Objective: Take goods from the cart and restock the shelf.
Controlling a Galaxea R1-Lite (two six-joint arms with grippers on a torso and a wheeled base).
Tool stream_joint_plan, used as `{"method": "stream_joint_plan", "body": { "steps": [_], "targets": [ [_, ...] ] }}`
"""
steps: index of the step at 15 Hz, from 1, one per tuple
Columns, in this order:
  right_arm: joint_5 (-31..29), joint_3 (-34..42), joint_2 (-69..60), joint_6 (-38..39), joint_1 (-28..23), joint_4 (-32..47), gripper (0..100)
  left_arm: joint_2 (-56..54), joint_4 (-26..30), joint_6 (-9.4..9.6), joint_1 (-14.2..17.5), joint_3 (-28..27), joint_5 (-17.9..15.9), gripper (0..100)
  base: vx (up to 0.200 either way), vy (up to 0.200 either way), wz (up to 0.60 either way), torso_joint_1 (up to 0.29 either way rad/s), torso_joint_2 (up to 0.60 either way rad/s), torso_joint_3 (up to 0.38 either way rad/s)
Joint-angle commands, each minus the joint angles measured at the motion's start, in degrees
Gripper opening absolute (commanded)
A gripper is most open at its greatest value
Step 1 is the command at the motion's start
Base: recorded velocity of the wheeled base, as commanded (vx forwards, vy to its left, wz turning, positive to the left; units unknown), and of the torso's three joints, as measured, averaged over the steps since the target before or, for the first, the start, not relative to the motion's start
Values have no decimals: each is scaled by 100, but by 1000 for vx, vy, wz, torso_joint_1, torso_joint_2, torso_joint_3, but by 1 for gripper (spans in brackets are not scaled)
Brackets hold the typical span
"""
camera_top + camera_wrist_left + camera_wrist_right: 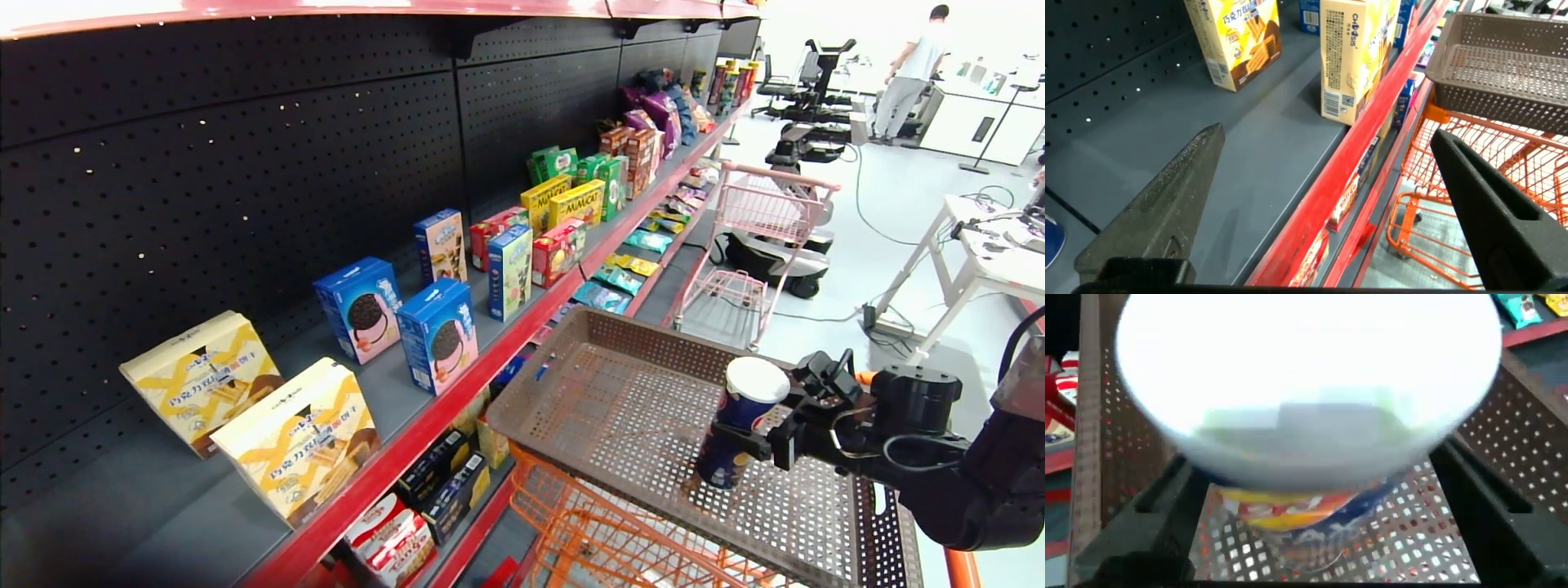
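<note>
A pale, glossy floor (898,196) runs to a brightly lit far end. There white cabinets (967,122) line its edge, and a thin black stand (992,135) rises just in front of them. A pink trolley (767,208) stands mid-floor. Near the floor's right edge a white worktop (1000,276) on splayed legs carries loose wires. A dark cable (859,204) snakes across the floor between trolley and worktop.

Chinese chars ran across the fronts of the yellow wafer boxes (298,437). Small print + a barcode sat on one box side panel (1349,57), too fine to read. Print on the cup (739,420) was blurred, unreadable.
</note>
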Motion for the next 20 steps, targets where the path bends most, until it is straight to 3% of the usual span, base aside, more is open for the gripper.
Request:
{"method": "stream_joint_plan", "body": {
  "steps": [1,8,9,16,20],
  "targets": [
    [0,-100,106,-1,11,1,100,0,-1,7,4,-4,1,100,0,0,0,0,0,0],
    [202,-275,194,-1,11,-17,100,0,-1,7,4,5,1,100,0,0,0,0,0,0],
    [211,-275,194,-1,11,-17,0,0,-1,-2,4,-4,1,100,0,0,0,0,0,0],
    [299,-346,36,70,73,89,0,0,-1,-2,4,5,1,100,0,0,0,0,0,0],
    [9,-548,-1107,448,99,1205,0,0,-1,7,4,5,1,100,0,0,0,0,0,0]
  ]
}}
